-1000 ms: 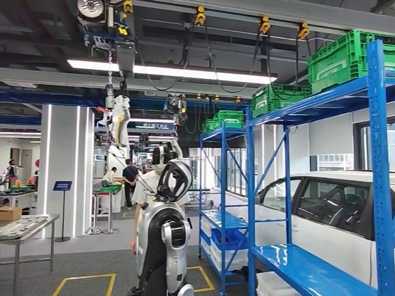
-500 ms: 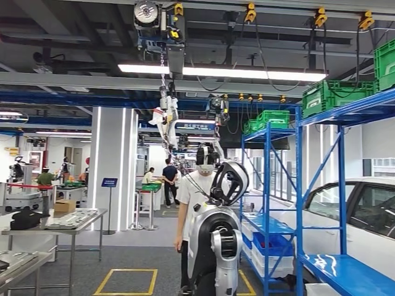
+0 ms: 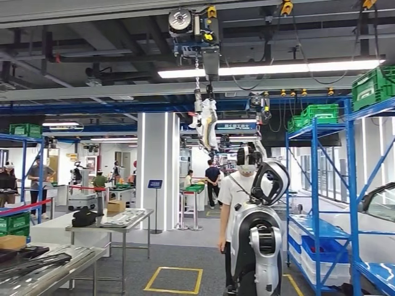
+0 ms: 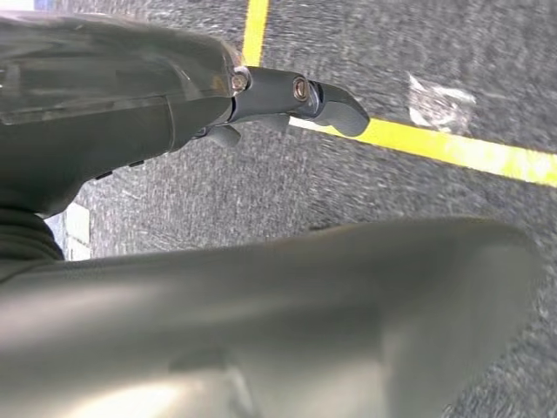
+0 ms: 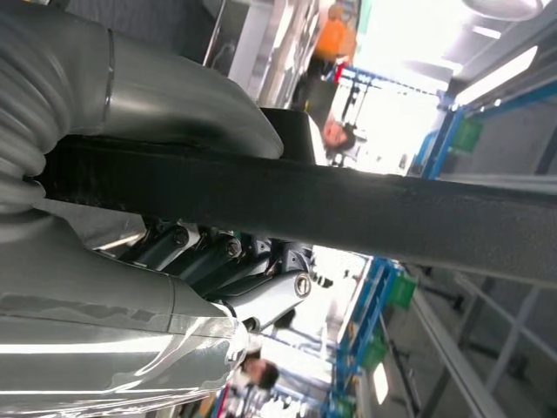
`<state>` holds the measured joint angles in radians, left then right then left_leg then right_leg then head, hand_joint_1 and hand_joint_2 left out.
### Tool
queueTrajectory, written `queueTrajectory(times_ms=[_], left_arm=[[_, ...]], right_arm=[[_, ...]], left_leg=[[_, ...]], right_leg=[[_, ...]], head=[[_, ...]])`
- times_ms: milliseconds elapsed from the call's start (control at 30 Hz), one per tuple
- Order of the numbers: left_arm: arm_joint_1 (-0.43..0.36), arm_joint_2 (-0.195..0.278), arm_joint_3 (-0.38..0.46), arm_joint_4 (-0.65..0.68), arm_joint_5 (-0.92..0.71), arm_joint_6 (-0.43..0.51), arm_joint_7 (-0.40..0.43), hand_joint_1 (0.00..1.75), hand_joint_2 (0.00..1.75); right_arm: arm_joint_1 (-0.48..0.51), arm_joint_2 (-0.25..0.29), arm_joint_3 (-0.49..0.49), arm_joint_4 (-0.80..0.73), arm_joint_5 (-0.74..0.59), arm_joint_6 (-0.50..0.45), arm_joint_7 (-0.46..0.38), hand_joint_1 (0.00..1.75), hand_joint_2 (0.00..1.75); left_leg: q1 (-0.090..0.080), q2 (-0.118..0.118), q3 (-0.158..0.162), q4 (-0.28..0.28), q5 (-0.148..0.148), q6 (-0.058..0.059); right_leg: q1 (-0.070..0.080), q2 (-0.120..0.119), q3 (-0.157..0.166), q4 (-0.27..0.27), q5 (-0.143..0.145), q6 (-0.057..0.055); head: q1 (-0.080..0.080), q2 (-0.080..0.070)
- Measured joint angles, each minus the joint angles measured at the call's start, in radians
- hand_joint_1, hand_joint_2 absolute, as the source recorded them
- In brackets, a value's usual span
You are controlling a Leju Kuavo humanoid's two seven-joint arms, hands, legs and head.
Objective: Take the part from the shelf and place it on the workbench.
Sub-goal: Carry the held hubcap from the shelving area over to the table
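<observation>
- Right hand: you've got it clamped on the part. Thumb sits on one side, fingers curl round the other.
- Part is a long black bar with a rough matte face. It runs out past the hand and off the edge of the right wrist view. Far end is out of frame, so you can't tell its full shape.
- So the part is in the right hand, off the shelf and not on the bench.
- Left hand: spread, holding nothing. One finger is stretched out straight, and the thick thumb is well apart from it with floor showing between them.
- Left wrist view looks down at grey carpet floor with a yellow line across it.
- In the head view the blue shelf stands at the right, green crates on its top level, blue bins lower down.
- Bench is at the lower left corner, with dark flat pieces lying on it. A second table stands behind it with a black bag and a cardboard box.
- Another robot stands right of centre, back to you, a person in a white shirt and headset just beside it.
- Yellow square is marked on the floor between table and robot.
- A hoist hangs overhead, and a white pillar stands mid-hall.
</observation>
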<state>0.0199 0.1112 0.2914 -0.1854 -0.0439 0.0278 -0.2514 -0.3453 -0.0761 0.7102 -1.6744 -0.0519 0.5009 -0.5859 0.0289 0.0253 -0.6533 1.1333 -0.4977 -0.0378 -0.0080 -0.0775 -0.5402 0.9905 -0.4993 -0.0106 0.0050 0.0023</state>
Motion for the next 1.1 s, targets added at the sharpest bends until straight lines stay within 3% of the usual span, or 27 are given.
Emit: queueTrajectory(times_ms=[33, 100, 167, 200, 267, 333, 367, 400, 433, 467, 533, 600, 667, 700, 767, 833, 900, 933, 967, 1033, 1100], left_arm=[[-0.002, 0.000, 0.000, 0.000, 0.000, 0.001, 0.000, 0.00, 1.75], [-0.007, -0.001, 0.000, 0.000, 0.000, 0.000, 0.000, 0.00, 1.75], [-0.004, -0.002, 0.001, 0.000, 0.001, -0.001, -0.001, 0.00, 1.75], [0.000, -0.002, 0.002, 0.000, 0.001, -0.001, -0.001, 0.00, 1.75], [0.003, -0.002, 0.005, 0.000, 0.001, -0.001, 0.000, 0.00, 1.75], [-0.001, -0.002, 0.008, 0.000, 0.000, -0.001, 0.000, 0.00, 1.75], [-0.003, -0.002, 0.010, 0.000, 0.000, -0.001, 0.000, 0.00, 1.75], [-0.003, -0.002, 0.011, 0.000, 0.000, -0.001, 0.000, 0.00, 1.75], [-0.003, -0.002, 0.013, 0.000, -0.001, -0.001, 0.000, 0.00, 1.75], [-0.002, -0.002, 0.015, 0.000, -0.001, -0.002, 0.000, 0.00, 1.75], [-0.002, -0.006, 0.019, 0.000, -0.004, -0.003, 0.000, 0.00, 1.75], [-0.006, -0.010, 0.022, -0.001, -0.007, -0.004, 0.000, 0.00, 1.75], [-0.005, -0.012, 0.024, -0.001, -0.011, -0.005, 0.002, 0.00, 1.75], [-0.001, -0.013, 0.024, -0.001, -0.014, -0.006, 0.003, 0.00, 1.75], [0.003, -0.014, 0.025, -0.001, -0.018, -0.006, 0.003, 0.00, 1.75], [-0.002, -0.015, 0.026, -0.001, -0.020, -0.008, 0.001, 0.00, 1.75], [-0.008, -0.016, 0.027, -0.001, -0.024, -0.009, 0.000, 0.00, 1.75], [-0.007, -0.016, 0.027, -0.001, -0.027, -0.010, 0.000, 0.00, 1.75], [-0.005, -0.017, 0.027, -0.001, -0.029, -0.010, 0.001, 0.00, 1.75], [-0.003, -0.018, 0.028, -0.001, -0.031, -0.010, 0.000, 0.00, 1.75], [-0.005, -0.020, 0.029, -0.001, -0.031, -0.010, -0.001, 0.00, 1.75]], right_arm=[[-0.001, 0.000, 0.000, 0.000, 0.000, 0.000, 0.000, 1.75, 1.75], [-0.004, 0.000, 0.002, 0.000, 0.000, 0.000, 0.000, 1.75, 1.75], [-0.005, 0.001, 0.004, 0.000, 0.000, 0.000, 0.000, 1.75, 1.75], [-0.005, 0.003, 0.005, 0.000, 0.000, 0.000, 0.000, 1.75, 1.75], [-0.006, 0.006, 0.005, 0.001, -0.002, 0.001, 0.000, 1.75, 1.75], [-0.004, 0.007, 0.005, 0.004, -0.004, 0.001, 0.001, 1.75, 1.75], [-0.002, 0.007, 0.006, 0.006, -0.004, 0.002, 0.001, 1.75, 1.75], [0.000, 0.007, 0.006, 0.009, -0.004, 0.002, 0.002, 1.75, 1.75], [0.001, 0.007, 0.006, 0.011, -0.004, 0.002, 0.004, 1.75, 1.75], [0.001, 0.007, 0.006, 0.012, -0.004, 0.002, 0.004, 1.75, 1.75], [0.001, 0.008, 0.006, 0.012, -0.005, 0.002, 0.005, 1.75, 1.75], [0.000, 0.009, 0.005, 0.012, -0.006, 0.002, 0.006, 1.75, 1.75], [-0.001, 0.010, 0.004, 0.011, -0.008, 0.002, 0.006, 1.75, 1.75], [-0.001, 0.012, 0.004, 0.010, -0.008, 0.002, 0.006, 1.75, 1.75], [-0.001, 0.019, 0.003, 0.007, -0.010, 0.002, 0.007, 1.75, 1.75], [0.002, 0.022, 0.002, 0.005, -0.011, 0.002, 0.008, 1.75, 1.75], [0.009, 0.022, 0.002, 0.006, -0.011, 0.002, 0.009, 1.75, 1.75], [0.013, 0.022, 0.002, 0.006, -0.012, 0.003, 0.009, 1.75, 1.75], [0.016, 0.022, 0.002, 0.006, -0.014, 0.004, 0.009, 1.75, 1.75], [0.018, 0.023, 0.002, 0.005, -0.020, 0.007, 0.009, 1.75, 1.75], [0.018, 0.024, 0.002, 0.005, -0.022, 0.010, 0.009, 1.75, 1.75]], left_leg=[[-0.002, 0.019, 0.027, -0.052, 0.017, 0.004], [-0.009, 0.041, 0.044, -0.094, 0.020, 0.020], [-0.012, 0.023, 0.040, -0.093, 0.020, 0.038], [-0.013, 0.013, 0.040, -0.094, 0.021, 0.044], [-0.012, -0.006, 0.040, -0.096, 0.024, 0.055], [-0.016, -0.029, 0.040, -0.096, 0.026, 0.063], [-0.020, -0.042, 0.040, -0.096, 0.027, 0.066], [-0.024, -0.056, 0.040, -0.096, 0.028, 0.068], [-0.030, -0.070, 0.041, -0.095, 0.028, 0.071], [-0.035, -0.084, 0.042, -0.096, 0.029, 0.072], [-0.041, -0.109, 0.042, -0.096, 0.032, 0.076], [-0.036, -0.132, 0.037, -0.098, 0.036, 0.075], [-0.031, -0.154, 0.032, -0.101, 0.042, 0.067], [-0.031, -0.155, 0.030, -0.101, 0.042, 0.064], [-0.034, -0.115, 0.015, -0.071, 0.017, 0.054], [-0.028, -0.062, -0.032, 0.028, -0.041, 0.037], [-0.011, -0.042, -0.079, 0.126, -0.075, 0.017], [-0.003, -0.036, -0.080, 0.132, -0.067, 0.007], [0.006, -0.028, -0.062, 0.101, -0.042, -0.003], [0.013, 0.004, 0.003, -0.018, 0.011, -0.021], [0.009, 0.023, 0.035, -0.084, 0.027, -0.009]], right_leg=[[0.003, -0.010, 0.000, 0.006, -0.005, 0.008], [0.009, -0.029, 0.000, 0.013, -0.011, 0.020], [0.010, -0.048, 0.004, 0.014, -0.015, 0.028], [0.007, -0.042, 0.006, 0.019, -0.023, 0.032], [0.001, 0.003, -0.013, 0.076, -0.067, 0.037], [0.000, 0.053, -0.068, 0.202, -0.132, 0.035], [0.002, 0.063, -0.097, 0.263, -0.153, 0.031], [0.005, 0.068, -0.115, 0.297, -0.155, 0.025], [0.009, 0.072, -0.118, 0.293, -0.138, 0.017], [0.016, 0.079, -0.104, 0.252, -0.104, 0.005], [0.029, 0.123, -0.055, 0.124, -0.028, -0.029], [0.038, 0.158, -0.027, 0.049, 0.005, -0.049], [0.041, 0.147, -0.019, 0.026, 0.007, -0.050], [0.039, 0.134, -0.012, 0.012, 0.010, -0.046], [0.031, 0.108, 0.003, -0.018, 0.018, -0.038], [0.025, 0.081, 0.010, -0.029, 0.021, -0.033], [0.019, 0.050, 0.010, -0.028, 0.017, -0.026], [0.015, 0.036, 0.011, -0.025, 0.014, -0.021], [0.010, 0.023, 0.011, -0.021, 0.009, -0.014], [0.001, 0.002, 0.011, -0.005, -0.004, 0.006], [0.001, -0.014, 0.009, 0.011, -0.017, 0.024]], head=[[0.000, 0.000], [0.000, 0.000], [-0.001, 0.000], [-0.001, 0.000], [-0.001, 0.000], [-0.001, 0.000], [-0.001, 0.000], [-0.001, 0.000], [-0.001, 0.000], [-0.001, 0.000], [-0.001, 0.000], [0.000, 0.000], [0.000, 0.000], [0.000, 0.000], [0.000, 0.000], [0.000, 0.000], [0.000, 0.000], [0.000, 0.000], [0.000, 0.000], [0.000, 0.000], [0.000, 0.000]])
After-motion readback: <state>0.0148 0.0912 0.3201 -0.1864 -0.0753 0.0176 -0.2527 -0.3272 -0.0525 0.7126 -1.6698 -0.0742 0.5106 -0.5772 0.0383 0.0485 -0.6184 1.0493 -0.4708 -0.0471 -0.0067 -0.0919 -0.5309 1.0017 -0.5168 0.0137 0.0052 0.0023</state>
